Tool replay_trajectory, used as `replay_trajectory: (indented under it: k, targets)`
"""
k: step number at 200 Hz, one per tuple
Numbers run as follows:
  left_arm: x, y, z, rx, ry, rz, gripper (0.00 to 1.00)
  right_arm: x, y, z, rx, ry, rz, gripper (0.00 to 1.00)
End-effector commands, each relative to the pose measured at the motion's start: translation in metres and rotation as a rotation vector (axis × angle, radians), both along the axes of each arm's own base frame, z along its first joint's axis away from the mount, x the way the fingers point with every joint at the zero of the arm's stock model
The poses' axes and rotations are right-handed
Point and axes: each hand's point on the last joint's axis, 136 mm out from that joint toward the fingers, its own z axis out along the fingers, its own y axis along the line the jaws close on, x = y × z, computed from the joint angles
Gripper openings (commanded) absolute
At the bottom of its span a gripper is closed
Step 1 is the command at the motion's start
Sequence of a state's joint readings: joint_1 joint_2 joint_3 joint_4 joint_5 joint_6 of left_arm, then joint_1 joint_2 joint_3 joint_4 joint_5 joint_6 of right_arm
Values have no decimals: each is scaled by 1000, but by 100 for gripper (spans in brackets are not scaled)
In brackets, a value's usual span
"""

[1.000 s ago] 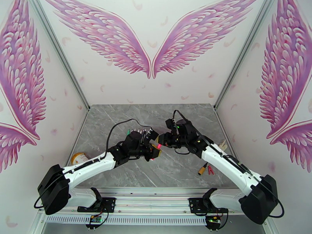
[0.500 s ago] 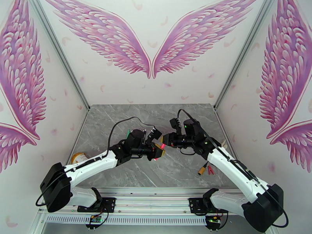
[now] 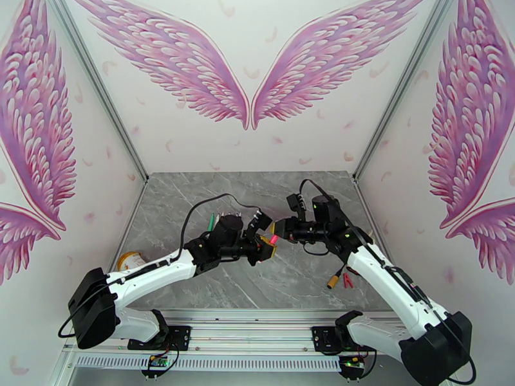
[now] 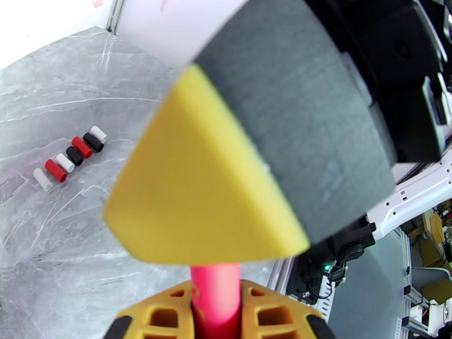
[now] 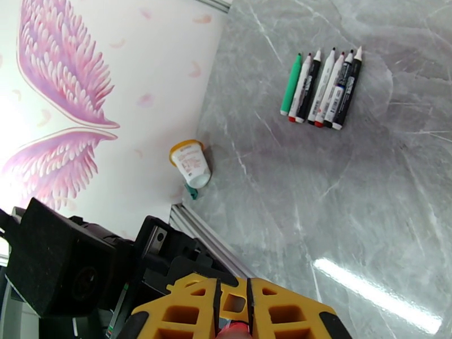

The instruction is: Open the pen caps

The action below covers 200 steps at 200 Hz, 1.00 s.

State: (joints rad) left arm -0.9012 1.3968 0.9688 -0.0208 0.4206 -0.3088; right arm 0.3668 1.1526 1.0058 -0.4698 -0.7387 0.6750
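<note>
Claws both clamped: my left claw (image 4: 214, 320) grips the pink pen (image 4: 214, 289), my right claw (image 5: 233, 309) pinches its cap (image 5: 233, 333). Both have drifted rightward together above the surface (image 5: 339, 210), so the cap looks still seated. Other pens (image 5: 322, 88) lie there in a row, uncapped.

Two matching arms on show, the left arm (image 3: 154, 273) and the right arm (image 3: 386, 278). Each is a smooth white tubular link slung between chunky black joint housings and bolted to black brackets (image 3: 168, 336) along the near edge of the tabletop (image 3: 257, 188). Thin black cables (image 3: 225, 197) loop free above the wrists, and a tiny green light (image 3: 346, 236) glows on the right arm's dark casing. And look at those fingers (image 5: 282, 312): bright yellow plastic, cut through with an open lattice of holes and trimmed in black at the outer corners.
</note>
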Motion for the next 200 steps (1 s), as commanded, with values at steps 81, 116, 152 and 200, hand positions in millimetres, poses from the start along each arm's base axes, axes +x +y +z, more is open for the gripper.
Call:
replay_trajectory:
  k: [81, 116, 152, 200]
  targets:
    - [-51, 0, -53, 89, 227, -180, 0, 54, -42, 35, -22, -230, -254, 8]
    - [-37, 5, -72, 246, 91, -53, 0, 59, -53, 28, -55, -190, -338, 6]
    - [-23, 16, -75, 348, -37, 47, 0, 59, -52, 24, -65, -168, -316, 6]
    - [-46, 10, -56, 172, 90, -90, 0, 58, -55, 34, -63, -188, -274, 5]
